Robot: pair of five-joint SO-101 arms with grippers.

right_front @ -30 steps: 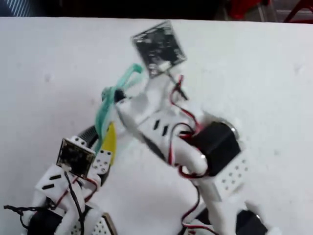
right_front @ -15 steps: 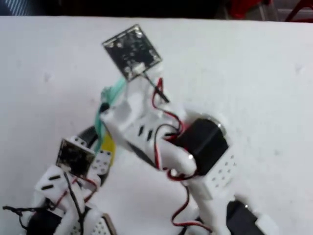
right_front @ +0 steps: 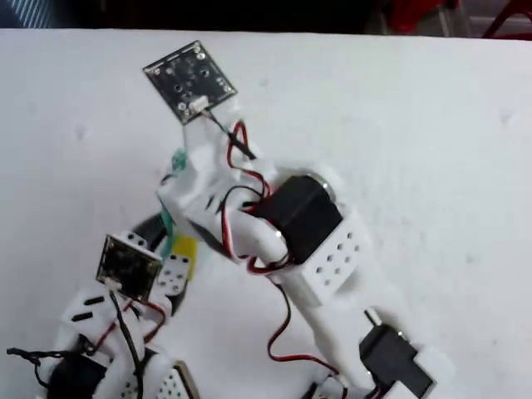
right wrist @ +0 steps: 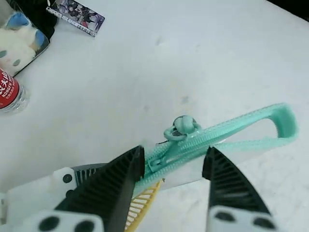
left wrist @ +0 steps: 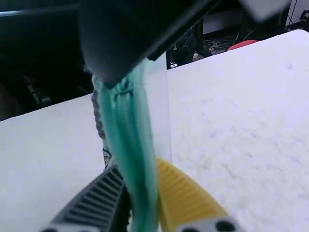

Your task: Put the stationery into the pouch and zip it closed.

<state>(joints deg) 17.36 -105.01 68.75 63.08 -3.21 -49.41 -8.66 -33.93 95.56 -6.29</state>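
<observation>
The pouch [left wrist: 130, 145] is clamped by its teal zip [right wrist: 227, 128] in my left gripper [left wrist: 140, 169]. My right gripper [right wrist: 175, 159], fingers apart astride the zip, should close squarely on the ring pull [right wrist: 181, 126] and draw along the teeth, not across. With my right arm covering it from above, the pouch's long axis seems to run from that clamp out to its looped end, away from both bases.

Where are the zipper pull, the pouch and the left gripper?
zipper pull [right wrist: 181, 126]: right wrist view, its ring.
pouch [right wrist: 241, 123]: right wrist view, zipper tape.
left gripper [left wrist: 137, 168]: left wrist view, between fingertips.
</observation>
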